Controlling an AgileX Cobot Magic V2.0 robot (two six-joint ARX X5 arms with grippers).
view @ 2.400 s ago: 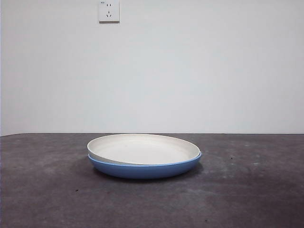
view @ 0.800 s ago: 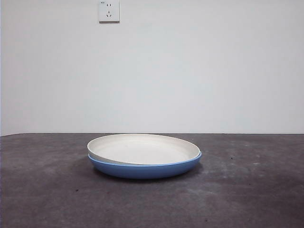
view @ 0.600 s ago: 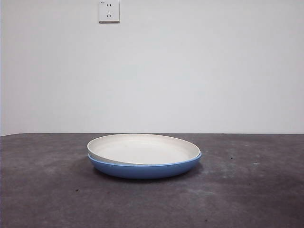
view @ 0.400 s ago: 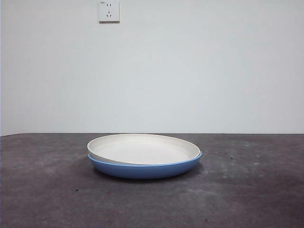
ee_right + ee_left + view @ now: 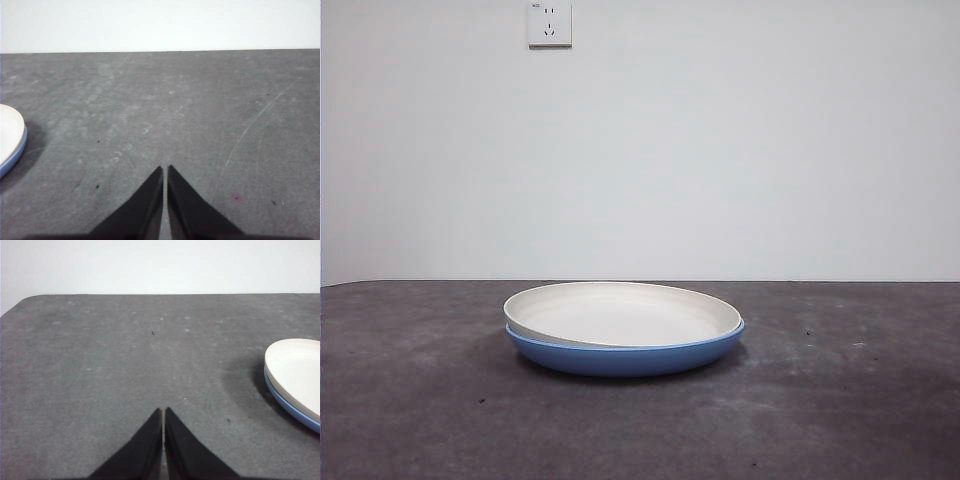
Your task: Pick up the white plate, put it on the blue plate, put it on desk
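The white plate (image 5: 620, 312) rests inside the blue plate (image 5: 625, 357), slightly tilted, in the middle of the desk (image 5: 840, 400). The left wrist view catches the stack at one side, the white plate (image 5: 296, 371) over the blue plate (image 5: 292, 409). In the right wrist view only a sliver of the white plate (image 5: 9, 134) and blue plate (image 5: 15, 152) shows. My left gripper (image 5: 163, 411) is shut with nothing in it, well away from the plates over bare desk. My right gripper (image 5: 164, 168) is likewise shut and holds nothing, far from the stack.
A white wall with a power socket (image 5: 549, 23) stands behind the desk. The desk's rounded far corner (image 5: 30, 299) shows in the left wrist view. Faint scratches (image 5: 255, 122) mark the desk surface on the right side.
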